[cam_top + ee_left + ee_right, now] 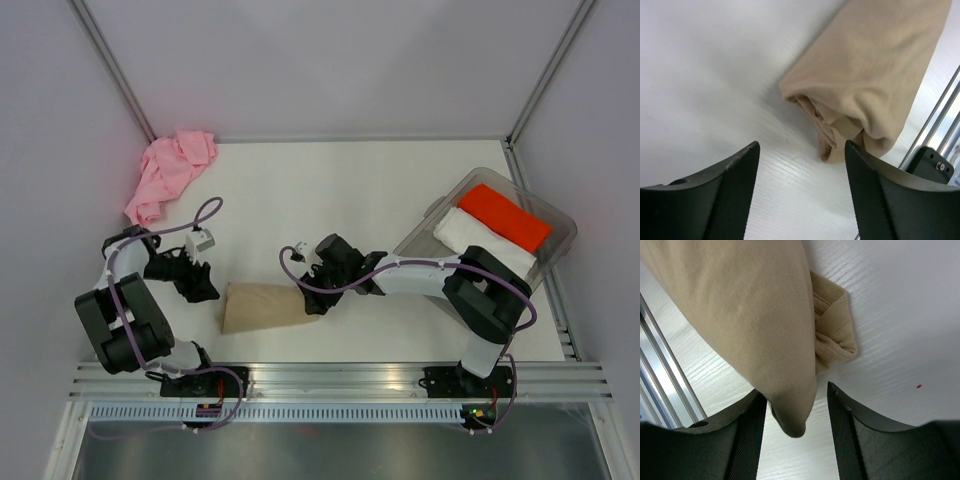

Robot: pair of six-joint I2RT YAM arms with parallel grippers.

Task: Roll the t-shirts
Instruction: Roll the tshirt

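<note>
A tan t-shirt point(262, 307) lies rolled into a short bundle near the table's front edge, between my two grippers. My left gripper point(205, 287) is just left of the roll; in the left wrist view it point(801, 145) is open over bare table, and the roll's layered end point(875, 75) lies a little ahead, untouched. My right gripper point(312, 300) is at the roll's right end. In the right wrist view its jaws point(796, 390) stand open around the tip of the roll point(750, 315), with a gap on the right side. A pink t-shirt point(170, 172) lies crumpled at the far left corner.
A clear plastic bin point(555, 215) at the right holds a red cloth roll point(505, 217) and a white one point(480, 240). An aluminium rail point(340, 375) runs along the near table edge, close beside the tan roll point(935, 125). Grey walls enclose the table.
</note>
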